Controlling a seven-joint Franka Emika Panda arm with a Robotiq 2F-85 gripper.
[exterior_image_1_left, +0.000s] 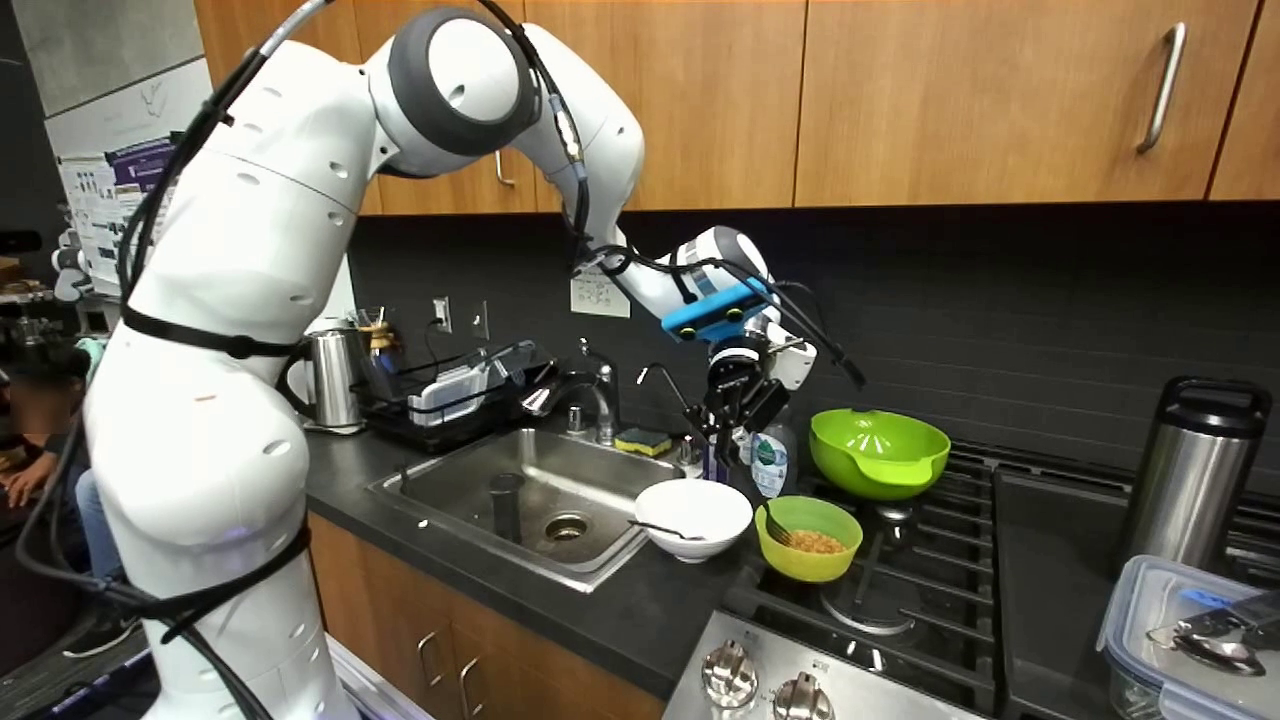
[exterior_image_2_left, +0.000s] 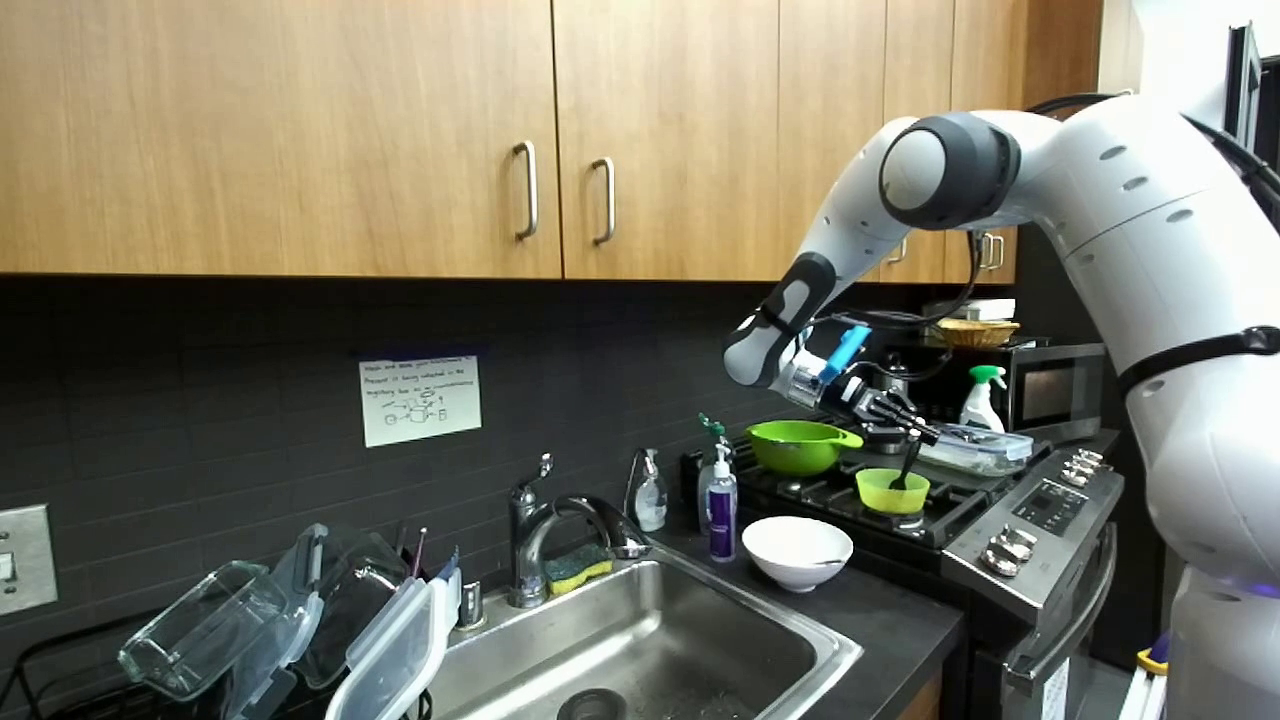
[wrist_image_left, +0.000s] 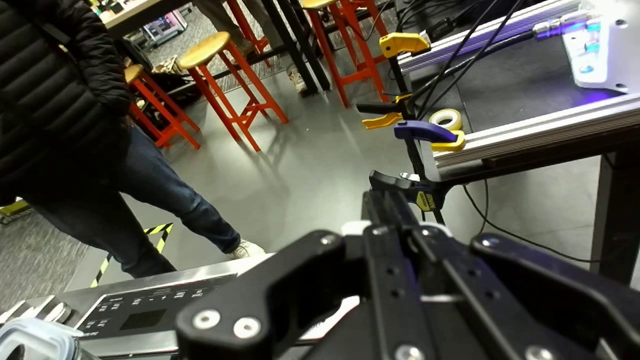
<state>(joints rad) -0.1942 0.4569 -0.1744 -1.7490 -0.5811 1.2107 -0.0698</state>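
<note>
My gripper (exterior_image_1_left: 730, 430) points nearly level, tilted a little downward, over the stove's near side; in an exterior view its fingertips (exterior_image_2_left: 922, 432) meet the top of a black slotted utensil's handle (exterior_image_2_left: 908, 462). The fingers look closed on that handle. The utensil's head (exterior_image_1_left: 778, 527) rests in a yellow-green bowl (exterior_image_1_left: 808, 570) holding light brown bits. This bowl (exterior_image_2_left: 880, 497) stands on the stove. In the wrist view the fingers (wrist_image_left: 387, 202) are nearly together, and the utensil is hidden behind them. A white bowl (exterior_image_1_left: 693, 510) with a dark utensil in it stands on the counter beside the sink.
A larger green bowl (exterior_image_1_left: 880, 455) stands behind on the stove (exterior_image_1_left: 985, 560). Bottles (exterior_image_2_left: 721, 505) stand near the sink (exterior_image_1_left: 540, 500). A lidded container (exterior_image_1_left: 1190, 640) and a steel flask (exterior_image_1_left: 1195, 480) are farther along. A person (wrist_image_left: 65, 125) stands in front of the stove.
</note>
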